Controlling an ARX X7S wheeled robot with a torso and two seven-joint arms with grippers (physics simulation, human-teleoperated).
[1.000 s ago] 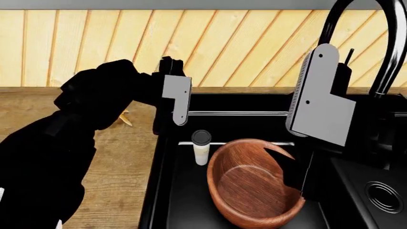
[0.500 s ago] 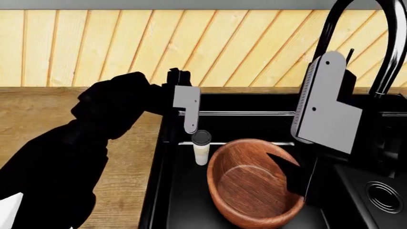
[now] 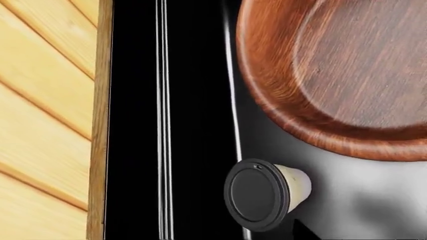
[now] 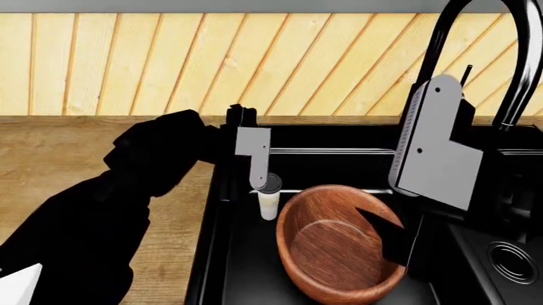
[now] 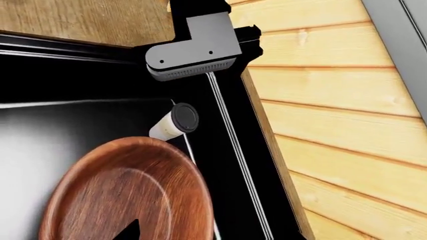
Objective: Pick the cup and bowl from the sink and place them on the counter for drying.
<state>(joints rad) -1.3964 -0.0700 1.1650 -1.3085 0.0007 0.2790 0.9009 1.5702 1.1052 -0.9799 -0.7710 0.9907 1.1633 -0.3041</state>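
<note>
Beside the bowl [image 4: 339, 244], upright on the floor of the sink [image 4: 246, 267], stands the cup [image 4: 269, 196], its black lid up and its pale body close to the bowl's thick rim, though I cannot tell whether they touch. Both lie in the sink basin on the counter's [image 4: 51, 152] side. The left gripper [image 4: 259, 168] hangs just above the cup's lid, on the wall side of the bowl; whether its jaws are spread or closed I cannot tell, since only one grey plate shows. The right gripper [image 4: 382, 244] hangs above the bowl's faucet-side rim, one finger over the inside and the other outside, and its jaws are open.

To take the cup well, I think the left gripper should centre over the lid, come down straight with jaws apart, and close on the body below the lid. The finger on the bowl's side needs care, because a nudge there could tip so slim a cup.
</note>
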